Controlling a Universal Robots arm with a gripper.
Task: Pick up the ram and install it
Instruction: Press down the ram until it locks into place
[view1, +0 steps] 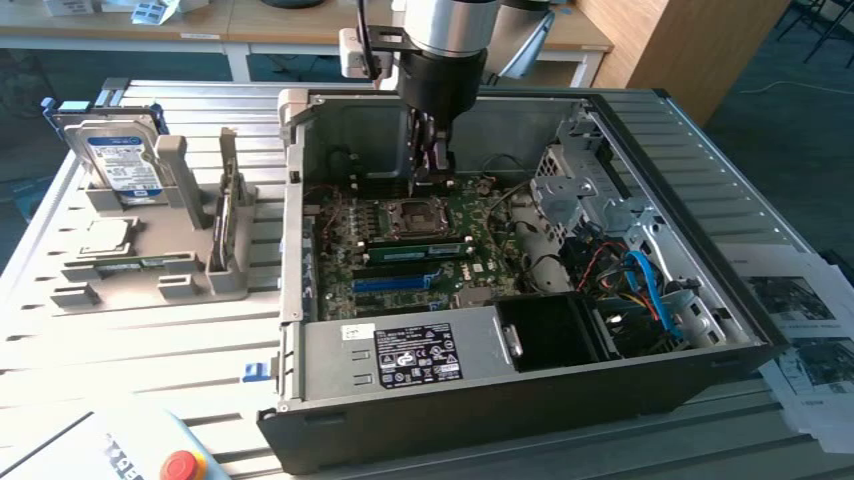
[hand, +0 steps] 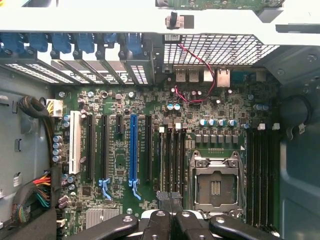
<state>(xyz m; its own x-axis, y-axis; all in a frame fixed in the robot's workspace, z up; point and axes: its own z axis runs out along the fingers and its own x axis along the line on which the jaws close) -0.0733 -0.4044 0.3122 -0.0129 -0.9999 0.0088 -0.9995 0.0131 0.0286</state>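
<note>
My gripper reaches down into the open computer case, well above the memory slots on the near side of the CPU socket. Its dark fingers are pressed together, and I see nothing between them. The ram, a long green stick, sits along the memory slots on the near side of the socket, apart from the gripper. In the wrist view the shut gripper meets over the end of the dark memory slots beside the CPU socket. I cannot make out the ram edge-on there.
A grey holder rack on the exterior view's left carries a silver hard drive, an upright card and a green strip. Drive cages and blue cables crowd the case's right side. The power supply lies at the front.
</note>
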